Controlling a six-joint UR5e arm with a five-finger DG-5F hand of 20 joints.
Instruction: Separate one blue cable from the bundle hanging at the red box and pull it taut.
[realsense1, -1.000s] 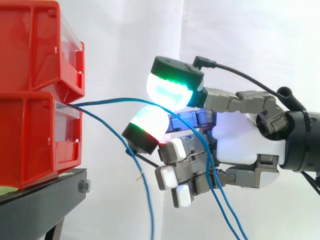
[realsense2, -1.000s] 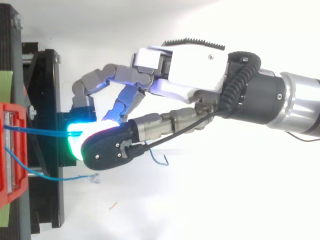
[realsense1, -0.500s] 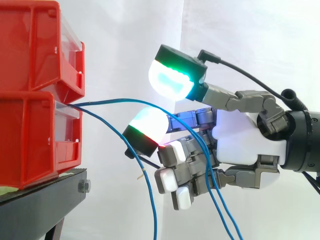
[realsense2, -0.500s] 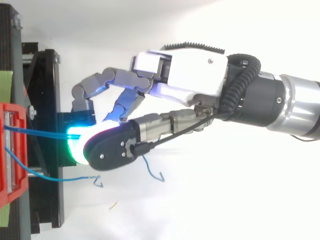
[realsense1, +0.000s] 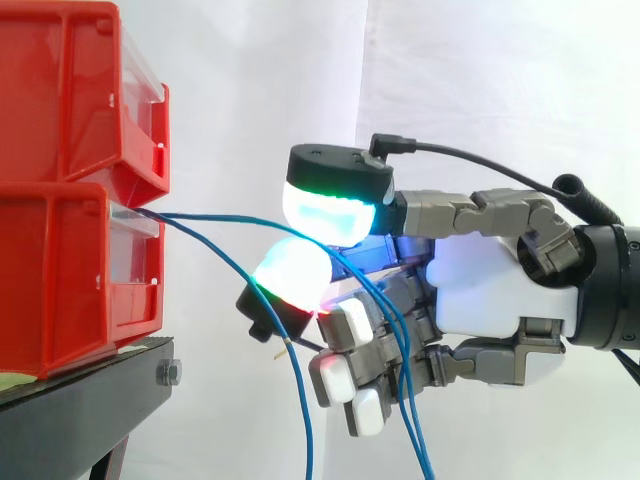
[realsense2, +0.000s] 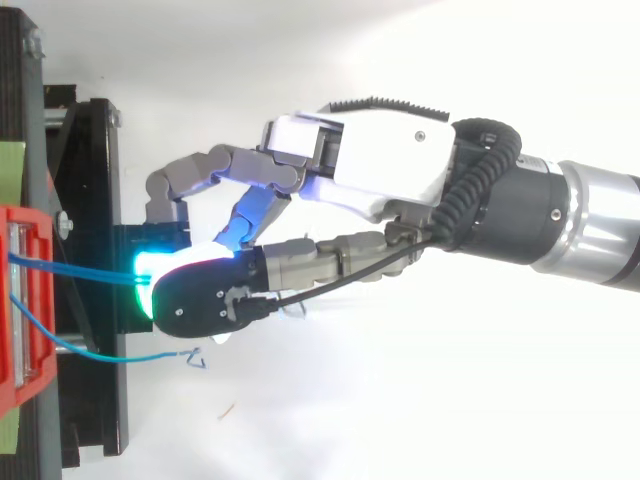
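Fig.: I saw thin blue cable (realsense1: 215, 217) run from glossy red plastic bin (realsense1: 60, 275) to hand (realsense1: 495, 290), pinched betw. its rounded glowing pads (realsense1: 325, 212), near bin front.

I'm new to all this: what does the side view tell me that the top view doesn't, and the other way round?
From the side: the red bins stand stacked one on another, and the blue cable passes between two glowing pads closed on it, then drops below the hand. From above: the second blue cable ends in a loose curl beside the black stand, and the arm's silver wrist runs off to the right. In both: the hand pinching the blue cable that leaves the bins.
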